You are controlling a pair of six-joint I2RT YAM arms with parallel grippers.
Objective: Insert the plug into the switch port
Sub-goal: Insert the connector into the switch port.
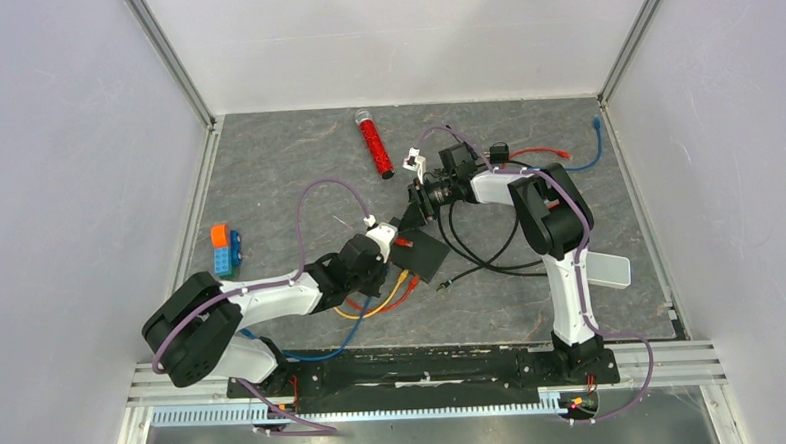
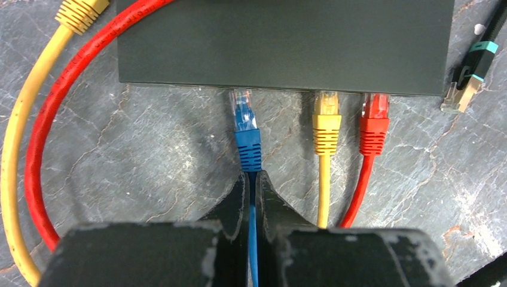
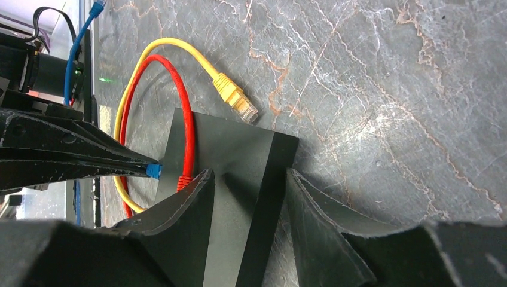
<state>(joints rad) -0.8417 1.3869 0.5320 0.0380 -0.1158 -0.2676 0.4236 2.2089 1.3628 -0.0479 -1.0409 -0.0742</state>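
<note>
The flat black switch box (image 1: 428, 254) lies mid-table, with its port row along the edge (image 2: 281, 89) that faces my left wrist camera. A yellow plug (image 2: 327, 119) and a red plug (image 2: 375, 122) sit in two ports. My left gripper (image 2: 252, 174) is shut on the blue cable just behind the blue plug (image 2: 244, 116). The plug's clear tip is at a port mouth, and more of its body shows than on the other two. My right gripper (image 3: 250, 179) is open, its fingers astride the box's far edge (image 3: 272, 179). In the top view it (image 1: 415, 213) is at the box's far corner.
A loose yellow plug (image 3: 236, 98) lies beside the box. A black cable with a gold and teal plug (image 2: 463, 89) lies to the box's right. A red tube (image 1: 374, 145), toy blocks (image 1: 222, 249), black cable loops (image 1: 485, 253) and a pale flat piece (image 1: 607, 270) lie around.
</note>
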